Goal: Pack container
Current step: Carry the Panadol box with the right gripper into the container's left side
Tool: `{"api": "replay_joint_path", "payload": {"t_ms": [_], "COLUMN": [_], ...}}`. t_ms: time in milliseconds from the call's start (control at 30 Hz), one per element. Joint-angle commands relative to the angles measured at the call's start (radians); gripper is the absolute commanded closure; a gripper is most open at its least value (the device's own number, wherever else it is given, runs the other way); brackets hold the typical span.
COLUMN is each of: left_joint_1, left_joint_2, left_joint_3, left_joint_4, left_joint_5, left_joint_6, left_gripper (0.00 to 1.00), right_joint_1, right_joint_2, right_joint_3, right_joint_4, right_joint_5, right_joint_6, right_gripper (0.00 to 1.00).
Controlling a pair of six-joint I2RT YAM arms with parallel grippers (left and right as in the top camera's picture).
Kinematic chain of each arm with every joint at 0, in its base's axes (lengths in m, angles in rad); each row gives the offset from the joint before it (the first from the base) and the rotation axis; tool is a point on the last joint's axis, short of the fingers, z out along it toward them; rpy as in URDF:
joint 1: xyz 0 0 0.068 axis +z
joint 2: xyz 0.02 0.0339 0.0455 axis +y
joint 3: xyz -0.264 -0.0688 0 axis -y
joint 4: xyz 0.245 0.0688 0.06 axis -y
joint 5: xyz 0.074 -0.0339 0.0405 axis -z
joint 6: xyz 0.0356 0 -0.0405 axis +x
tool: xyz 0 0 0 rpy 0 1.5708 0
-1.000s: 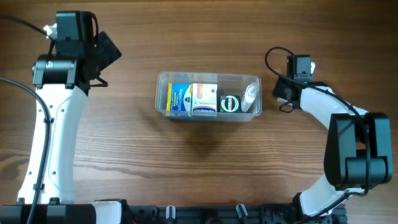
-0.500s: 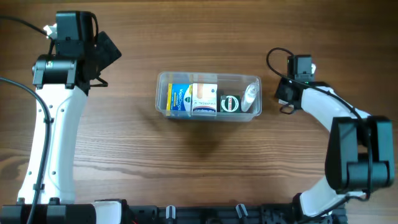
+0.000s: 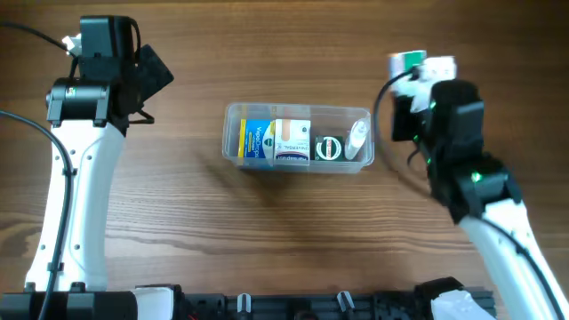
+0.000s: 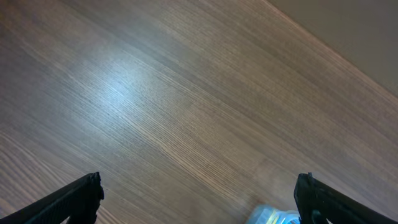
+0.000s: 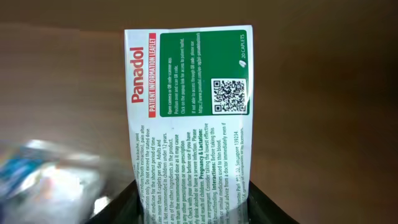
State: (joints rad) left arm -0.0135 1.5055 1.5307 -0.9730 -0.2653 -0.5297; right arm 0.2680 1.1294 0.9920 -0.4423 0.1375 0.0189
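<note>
Wood table [image 3: 267,231] fills every view. Right gripper [image 3: 422,69] clamps the Panadol box [image 5: 186,106] at upper right, box's lower end hidden behind the fingers. Left gripper [image 4: 199,202] wide, empty, upper left. Container [image 3: 298,108] mid-frame, a blur on right wrist cam.

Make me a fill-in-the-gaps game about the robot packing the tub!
The right gripper holds a box labelled ____.
The left gripper is empty, its jaws wide ____.
Seen from overhead, the small bottle lies at the container's ____ end.
Missing words: Panadol; open; right.
</note>
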Motion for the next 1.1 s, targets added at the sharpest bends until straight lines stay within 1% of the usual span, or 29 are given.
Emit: {"api": "replay_joint_path", "payload": {"t_ms": [0, 133, 200, 267, 367, 567, 800, 867, 900, 1067], "left_joint_1": [0.005, 0.005, 0.005, 0.005, 0.005, 0.005, 0.005, 0.005, 0.005, 0.005], "left_joint_2": [0.004, 0.004, 0.004, 0.004, 0.004, 0.004, 0.004, 0.004, 0.004, 0.004], "left_joint_3": [0.006, 0.006, 0.006, 0.006, 0.006, 0.006, 0.006, 0.006, 0.006, 0.006], "left_joint_4": [0.002, 0.002, 0.002, 0.002, 0.002, 0.003, 0.002, 0.002, 0.002, 0.002], "left_joint_5": [-0.016, -0.016, -0.016, -0.016, -0.016, -0.016, -0.016, -0.016, -0.016, -0.016], "left_joint_6": [0.001, 0.001, 0.001, 0.001, 0.001, 0.001, 0.001, 0.001, 0.001, 0.001], "left_gripper": [0.00, 0.00, 0.00, 0.00, 0.00, 0.00, 0.00, 0.00, 0.00, 0.00], "right_joint_1": [0.163, 0.341, 0.419, 0.459, 0.489, 0.490, 0.490, 0.490, 0.490, 0.490], "right_joint_2": [-0.030, 0.001, 0.050, 0.102, 0.207, 0.377, 0.416, 0.416, 0.416, 0.416], "right_joint_3": [0.019, 0.019, 0.019, 0.019, 0.019, 0.019, 0.019, 0.019, 0.019, 0.019], "right_joint_4": [0.007, 0.039, 0.072, 0.099, 0.151, 0.227, 0.285, 0.283, 0.283, 0.263], "right_joint_5": [-0.069, -0.084, -0.089, -0.095, -0.095, -0.095, -0.095, -0.095, -0.095, -0.095], "right_joint_6": [-0.137, -0.191, -0.207, -0.211, -0.249, -0.333, -0.333, -0.333, -0.332, -0.332], "right_gripper": [0.63, 0.62, 0.63, 0.63, 0.65, 0.66, 0.64, 0.57, 0.50, 0.30]}}
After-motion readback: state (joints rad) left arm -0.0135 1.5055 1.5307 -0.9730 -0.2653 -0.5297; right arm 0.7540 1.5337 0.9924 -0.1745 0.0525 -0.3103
